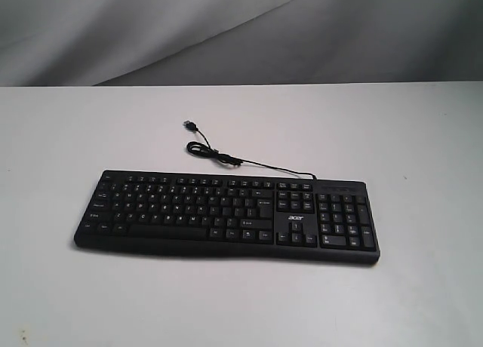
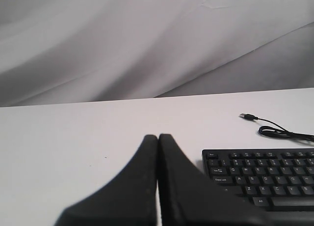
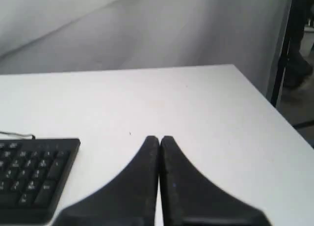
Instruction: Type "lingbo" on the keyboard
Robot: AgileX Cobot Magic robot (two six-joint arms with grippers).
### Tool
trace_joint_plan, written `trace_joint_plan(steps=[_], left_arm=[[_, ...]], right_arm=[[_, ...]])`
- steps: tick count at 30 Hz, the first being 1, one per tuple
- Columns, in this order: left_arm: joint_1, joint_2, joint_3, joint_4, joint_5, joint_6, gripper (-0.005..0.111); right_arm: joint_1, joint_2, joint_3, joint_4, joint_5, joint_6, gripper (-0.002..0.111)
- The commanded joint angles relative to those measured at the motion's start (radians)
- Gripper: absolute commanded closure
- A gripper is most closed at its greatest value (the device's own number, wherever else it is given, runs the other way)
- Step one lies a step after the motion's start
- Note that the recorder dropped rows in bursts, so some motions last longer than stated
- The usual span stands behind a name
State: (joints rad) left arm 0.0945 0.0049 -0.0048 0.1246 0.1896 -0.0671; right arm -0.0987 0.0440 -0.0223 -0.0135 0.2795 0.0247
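The black full-size keyboard lies flat on the white table, number pad to the right, with a white "acer" logo. Its thin USB cable curls behind it. No gripper shows in the exterior view. In the left wrist view my left gripper is shut, empty, above bare table beside the keyboard's Esc and Caps Lock end. In the right wrist view my right gripper is shut with nothing in it, apart from the keyboard's number-pad end.
The white table ends in an edge past my right gripper; beyond it stands a dark pole. Grey cloth hangs behind the table. The cable's plug lies loose on the table.
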Motion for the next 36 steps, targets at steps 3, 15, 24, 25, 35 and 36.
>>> trace_joint_plan(steps=[3, 15, 24, 25, 35, 36], left_arm=[[-0.005, -0.005, 0.005, 0.000, -0.006, -0.002, 0.106], [-0.005, -0.005, 0.005, 0.000, -0.006, -0.002, 0.106], [-0.005, -0.005, 0.005, 0.000, -0.006, -0.002, 0.106], [-0.005, -0.005, 0.005, 0.000, -0.006, -0.002, 0.106], [-0.005, -0.005, 0.005, 0.000, -0.006, -0.002, 0.106], [-0.005, -0.005, 0.005, 0.000, -0.006, -0.002, 0.106]], right_arm=[[-0.005, -0.005, 0.022, 0.014, 0.035, 0.006, 0.108], [-0.005, -0.005, 0.022, 0.014, 0.035, 0.006, 0.108], [-0.005, -0.005, 0.022, 0.014, 0.035, 0.006, 0.108], [-0.005, -0.005, 0.022, 0.014, 0.035, 0.006, 0.108], [-0.005, -0.005, 0.022, 0.014, 0.035, 0.006, 0.108], [-0.005, -0.005, 0.022, 0.014, 0.034, 0.008, 0.108]])
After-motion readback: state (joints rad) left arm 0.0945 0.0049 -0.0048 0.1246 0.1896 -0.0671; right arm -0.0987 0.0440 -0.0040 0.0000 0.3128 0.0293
